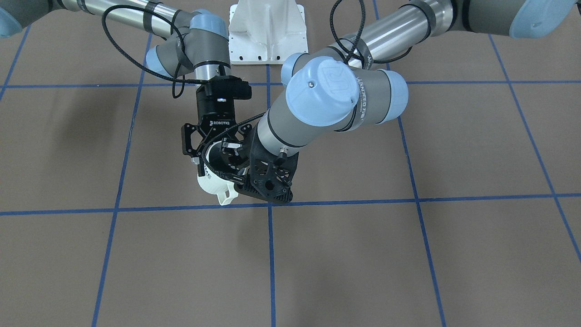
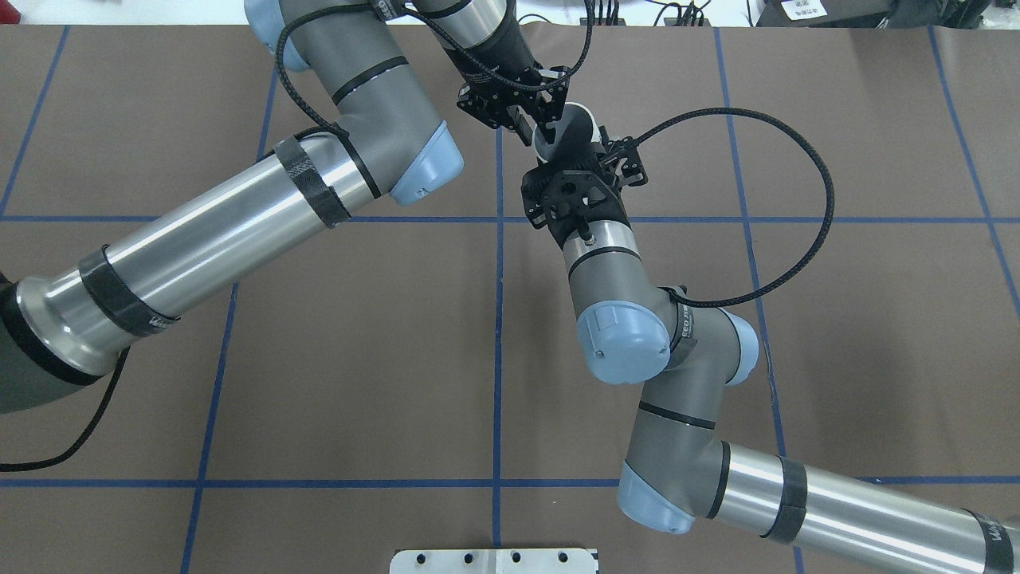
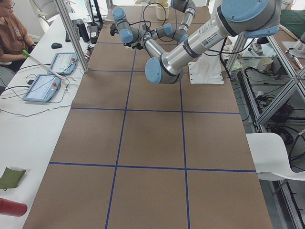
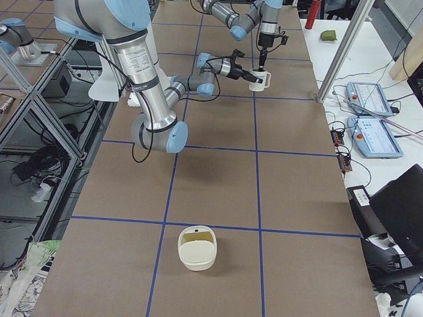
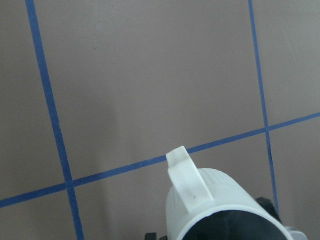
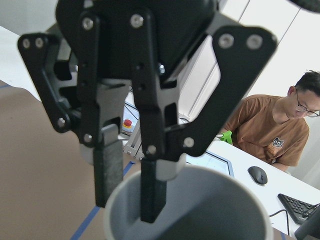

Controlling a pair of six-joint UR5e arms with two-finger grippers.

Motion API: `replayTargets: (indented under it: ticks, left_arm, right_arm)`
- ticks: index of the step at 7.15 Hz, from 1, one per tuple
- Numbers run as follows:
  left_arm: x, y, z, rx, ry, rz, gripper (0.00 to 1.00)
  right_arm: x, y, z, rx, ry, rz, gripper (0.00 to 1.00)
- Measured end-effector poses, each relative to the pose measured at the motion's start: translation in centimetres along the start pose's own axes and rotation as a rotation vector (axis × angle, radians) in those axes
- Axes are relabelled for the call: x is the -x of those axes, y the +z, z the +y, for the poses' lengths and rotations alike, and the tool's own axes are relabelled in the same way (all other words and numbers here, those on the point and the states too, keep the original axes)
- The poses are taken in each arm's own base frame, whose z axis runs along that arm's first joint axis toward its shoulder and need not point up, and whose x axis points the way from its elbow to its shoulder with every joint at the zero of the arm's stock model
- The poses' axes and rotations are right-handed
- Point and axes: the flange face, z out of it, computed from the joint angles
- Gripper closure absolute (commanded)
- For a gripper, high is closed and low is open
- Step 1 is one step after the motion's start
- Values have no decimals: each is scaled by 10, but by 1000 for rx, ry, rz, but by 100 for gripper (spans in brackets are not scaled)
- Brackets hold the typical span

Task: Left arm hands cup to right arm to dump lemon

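Observation:
The off-white cup (image 1: pixel 209 182) hangs above the table, handle toward the operators' side. My left gripper (image 6: pixel 131 195), in the black perforated bracket, points down at a slant. It is closing on the cup's rim, one finger inside and one outside. My right gripper (image 2: pixel 578 155), the ROBOTIQ-labelled one, reaches in level, and its jaws stand on either side of the cup's body (image 2: pixel 574 127). I cannot tell whether they press on it. The left wrist view shows the cup (image 5: pixel 210 200) from above. The lemon shows in no view.
The white mount plate (image 1: pixel 268 32) stands at the robot's side of the table. A cream basket (image 4: pixel 197 247) sits on the table toward the robot's right end. An operator (image 6: pixel 272 130) sits at a side desk with tablets (image 4: pixel 370 99).

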Motion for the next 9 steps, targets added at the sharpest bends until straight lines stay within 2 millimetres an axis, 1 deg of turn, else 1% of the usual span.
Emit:
replayTargets:
  ticks: [1, 2, 3, 6, 9]
  left_arm:
    - [0, 0, 0, 0, 0, 0, 80]
    - [0, 1, 0, 1, 0, 0, 100]
    - [0, 1, 0, 1, -2, -1, 100]
    - [-2, -1, -1, 2, -64, -2, 100]
    - [-1, -5, -4, -3, -75, -3, 100]
  right_arm:
    - [0, 0, 0, 0, 0, 0, 68]
    - [0, 0, 0, 0, 0, 0, 50]
    - [0, 0, 0, 0, 0, 0, 0]
    - [0, 0, -1, -1, 2, -1, 0]
    - [0, -1, -2, -1, 2, -2, 0]
